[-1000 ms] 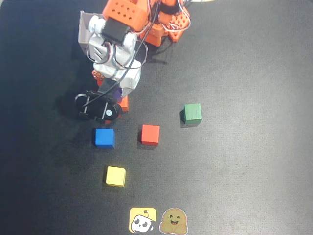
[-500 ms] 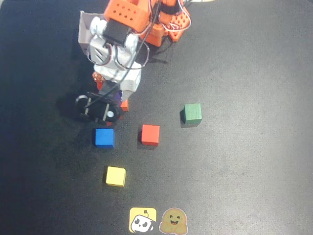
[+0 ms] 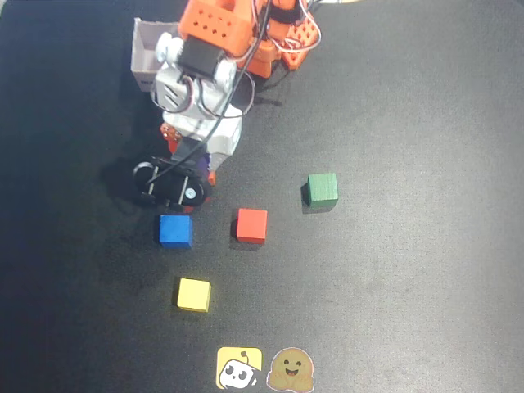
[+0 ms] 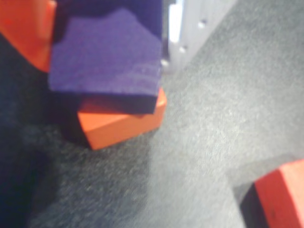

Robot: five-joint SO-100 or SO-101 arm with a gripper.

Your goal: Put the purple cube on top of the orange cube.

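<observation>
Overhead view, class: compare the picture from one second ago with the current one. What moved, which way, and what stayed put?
The arm's head and gripper shifted slightly to the right in the overhead view, covering more of the orange cube. The wrist view shows the purple cube between the fingers, over that orange cube. The blue cube, red cube, green cube and yellow cube stayed put.

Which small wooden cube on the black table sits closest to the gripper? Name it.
The small dark purple wooden cube, held directly above the orange cube; the blue, red, yellow and green cubes lie apart, untouched.

purple cube (image 4: 107, 59) skewed over orange cube (image 4: 121, 121), red cube (image 4: 280, 199) at lower right
</observation>
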